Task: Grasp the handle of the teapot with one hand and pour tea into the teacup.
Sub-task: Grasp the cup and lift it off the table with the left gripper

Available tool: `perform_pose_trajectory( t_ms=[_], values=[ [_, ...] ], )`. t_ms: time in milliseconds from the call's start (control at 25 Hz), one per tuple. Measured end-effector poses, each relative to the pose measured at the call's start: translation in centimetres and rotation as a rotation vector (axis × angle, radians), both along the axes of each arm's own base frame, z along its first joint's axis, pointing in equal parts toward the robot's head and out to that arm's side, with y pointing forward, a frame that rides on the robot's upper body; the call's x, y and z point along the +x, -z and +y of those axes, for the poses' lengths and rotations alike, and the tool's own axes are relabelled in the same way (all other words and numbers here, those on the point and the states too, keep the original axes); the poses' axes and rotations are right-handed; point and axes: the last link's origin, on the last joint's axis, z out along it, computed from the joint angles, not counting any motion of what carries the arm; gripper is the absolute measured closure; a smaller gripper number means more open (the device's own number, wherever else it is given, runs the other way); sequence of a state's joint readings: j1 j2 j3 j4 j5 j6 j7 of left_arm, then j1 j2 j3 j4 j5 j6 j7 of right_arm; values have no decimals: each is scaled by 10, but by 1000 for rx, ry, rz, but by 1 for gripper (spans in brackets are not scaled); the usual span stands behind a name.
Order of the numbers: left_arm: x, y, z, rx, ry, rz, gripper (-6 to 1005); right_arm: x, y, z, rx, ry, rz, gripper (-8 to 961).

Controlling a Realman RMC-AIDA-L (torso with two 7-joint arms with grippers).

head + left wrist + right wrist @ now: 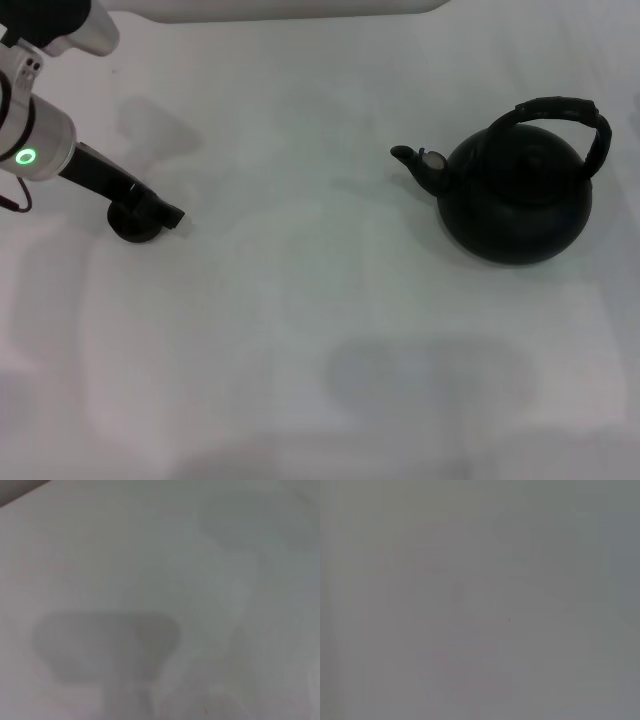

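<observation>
Teapot (515, 200) stands upright at the right of the white table (300, 330), spout toward the left, handle (565, 115) arched over its top with nothing touching it. Teacup (133, 225) sits well apart at the left. Left gripper (160, 208) is at the teacup, its dark fingers over the rim; whether they clamp it cannot be told. Right gripper is out of view.
</observation>
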State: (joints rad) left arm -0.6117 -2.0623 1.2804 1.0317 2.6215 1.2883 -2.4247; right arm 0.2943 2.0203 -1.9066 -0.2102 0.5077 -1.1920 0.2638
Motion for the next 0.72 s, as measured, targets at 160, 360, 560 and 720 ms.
perform_pose_trajectory(
  t_ms=[160, 360, 560, 720],
  values=[
    [1, 1, -1, -8, -6, 0, 140, 0, 0, 0, 0, 0, 0, 90],
    [-1, -1, -1, 3, -21, 12, 149, 0, 0, 0, 0, 0, 0, 91],
    [-4, -4, -2, 10, -38, 26, 158, 0, 0, 0, 0, 0, 0, 92],
    [-3, -3, -2, 5, -35, 28, 165, 0, 0, 0, 0, 0, 0, 92]
  ],
)
